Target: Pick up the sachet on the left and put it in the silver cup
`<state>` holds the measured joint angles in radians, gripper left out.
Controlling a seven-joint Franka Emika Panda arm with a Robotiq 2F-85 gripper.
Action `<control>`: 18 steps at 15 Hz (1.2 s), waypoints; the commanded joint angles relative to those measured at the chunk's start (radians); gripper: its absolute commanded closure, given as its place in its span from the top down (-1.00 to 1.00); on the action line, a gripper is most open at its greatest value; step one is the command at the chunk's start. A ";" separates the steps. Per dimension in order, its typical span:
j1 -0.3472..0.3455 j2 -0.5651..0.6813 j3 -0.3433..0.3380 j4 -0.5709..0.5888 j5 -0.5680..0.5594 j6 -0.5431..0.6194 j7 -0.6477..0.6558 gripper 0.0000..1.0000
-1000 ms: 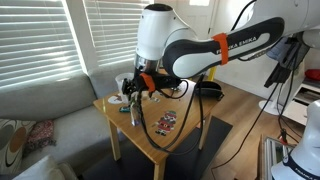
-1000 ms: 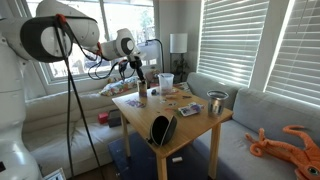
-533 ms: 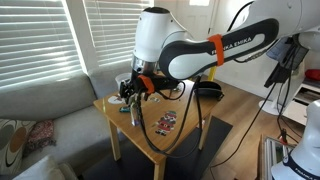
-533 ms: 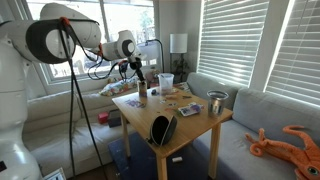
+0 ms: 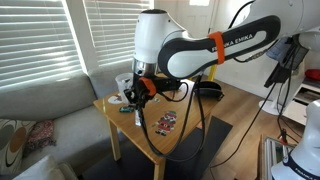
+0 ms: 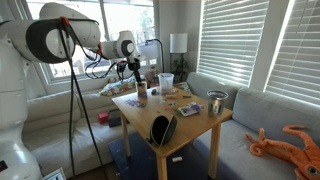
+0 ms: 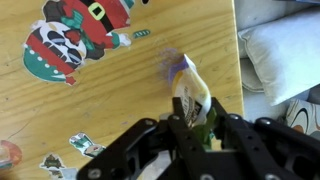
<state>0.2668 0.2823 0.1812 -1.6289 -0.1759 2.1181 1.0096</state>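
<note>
In the wrist view my gripper [image 7: 196,112] is shut on the sachet [image 7: 189,88], a small white and green packet with a purple end. The packet sticks out from between the two black fingers over the wooden table [image 7: 120,100], close to its edge. In both exterior views the gripper [image 5: 137,99] [image 6: 140,86] hangs low over the table's corner; the sachet shows as a small white strip in one of them. The silver cup [image 6: 213,103] stands at the opposite corner of the table, far from the gripper. It is hidden in the wrist view.
A clear and white tumbler [image 6: 166,80] stands at the back of the table. Colourful stickers [image 7: 75,40] cover part of the tabletop. A black rounded object [image 6: 162,128] sits at the table's front edge. A grey sofa [image 5: 50,110] and a cushion [image 7: 285,55] lie beside the table.
The jaws have closed in from wide open onto the sachet. The arm has hardly moved over the table's corner.
</note>
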 commanded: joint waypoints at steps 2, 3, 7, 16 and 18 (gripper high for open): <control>0.011 -0.022 -0.020 0.004 0.013 -0.039 -0.035 -1.00; 0.009 -0.042 -0.020 -0.013 0.011 -0.046 -0.051 -1.00; 0.003 -0.240 -0.039 -0.208 -0.056 -0.117 -0.050 -0.99; -0.100 -0.368 -0.038 -0.292 -0.261 -0.066 0.214 -0.99; -0.148 -0.391 -0.062 -0.286 -0.346 -0.043 0.222 -0.99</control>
<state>0.1871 -0.0820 0.1405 -1.9314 -0.4215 2.0423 1.1990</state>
